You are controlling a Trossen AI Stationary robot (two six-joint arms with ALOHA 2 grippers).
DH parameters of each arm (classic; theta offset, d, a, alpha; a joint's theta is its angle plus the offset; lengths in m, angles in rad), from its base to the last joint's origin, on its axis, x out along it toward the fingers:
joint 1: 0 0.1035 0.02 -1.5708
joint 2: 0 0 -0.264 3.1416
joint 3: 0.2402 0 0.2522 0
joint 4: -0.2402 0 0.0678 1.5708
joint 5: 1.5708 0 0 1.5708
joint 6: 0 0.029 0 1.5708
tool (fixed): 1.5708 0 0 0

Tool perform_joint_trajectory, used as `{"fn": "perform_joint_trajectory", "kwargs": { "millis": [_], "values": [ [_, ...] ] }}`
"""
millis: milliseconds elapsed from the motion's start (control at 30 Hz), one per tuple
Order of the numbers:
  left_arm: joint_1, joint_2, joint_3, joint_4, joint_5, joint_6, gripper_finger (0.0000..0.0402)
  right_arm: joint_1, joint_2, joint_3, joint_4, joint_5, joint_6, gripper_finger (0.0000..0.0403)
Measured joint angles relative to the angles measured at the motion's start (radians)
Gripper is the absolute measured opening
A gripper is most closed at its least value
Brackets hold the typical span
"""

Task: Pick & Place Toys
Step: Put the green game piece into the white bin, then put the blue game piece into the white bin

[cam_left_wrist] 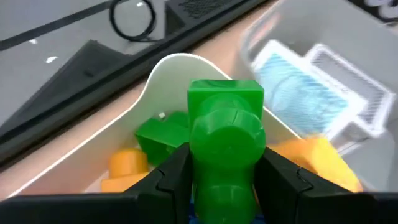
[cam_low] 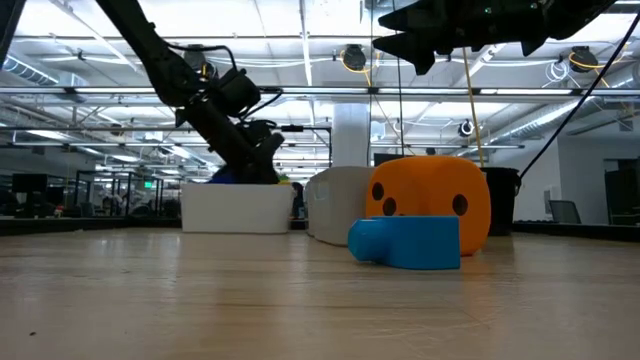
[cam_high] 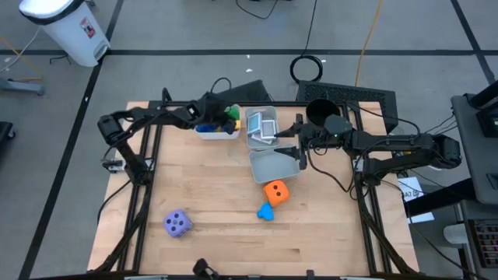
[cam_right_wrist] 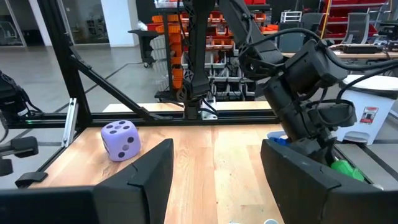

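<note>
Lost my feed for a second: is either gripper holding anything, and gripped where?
The left gripper holds a green block by its two sides, above the white bin. The right gripper is open, holding nothing.

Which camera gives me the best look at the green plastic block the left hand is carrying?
The left wrist view: the green plastic block stands large in the middle of the frame, clamped between the left hand's fingers above the white plastic bin. The high view shows only a green speck; the low view hides it; the right wrist view catches a sliver.
</note>
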Motion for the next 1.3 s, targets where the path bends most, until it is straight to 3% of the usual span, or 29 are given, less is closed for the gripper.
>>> {"fn": "perform_joint_trajectory", "kwargs": {
  "millis": [300, 367, 533, 600, 767, 1033, 1300],
  "values": [
    [-0.031, 0.001, -0.002, 0.013, -0.052, -0.052, 0.0140, 0.000, 0.000, 0.000, 0.000, 0.000, 0.000, 0.0216],
    [-0.032, 0.000, -0.002, 0.000, -0.058, -0.055, 0.0184, 0.000, 0.000, 0.000, 0.000, 0.000, 0.000, 0.0219],
    [-0.031, -0.002, -0.002, -0.011, -0.049, -0.023, 0.0350, 0.002, 0.000, 0.000, -0.003, -0.001, 0.010, 0.0234],
    [-0.031, -0.015, -0.002, -0.012, -0.035, -0.022, 0.0383, 0.002, 0.000, 0.000, -0.008, -0.003, 0.016, 0.0240],
    [-0.032, -0.074, -0.002, -0.015, -0.030, -0.019, 0.0344, 0.010, 0.000, -0.001, -0.070, -0.029, 0.014, 0.0255],
    [-0.054, -0.218, -0.002, -0.054, -0.018, -0.017, 0.0290, 0.112, 0.000, -0.001, -0.136, -0.032, -0.032, 0.0269],
    [-0.223, -0.302, -0.002, -0.084, 0.135, -0.028, 0.0282, 0.298, 0.056, -0.002, -0.182, -0.029, -0.012, 0.0270]
  ]
}}
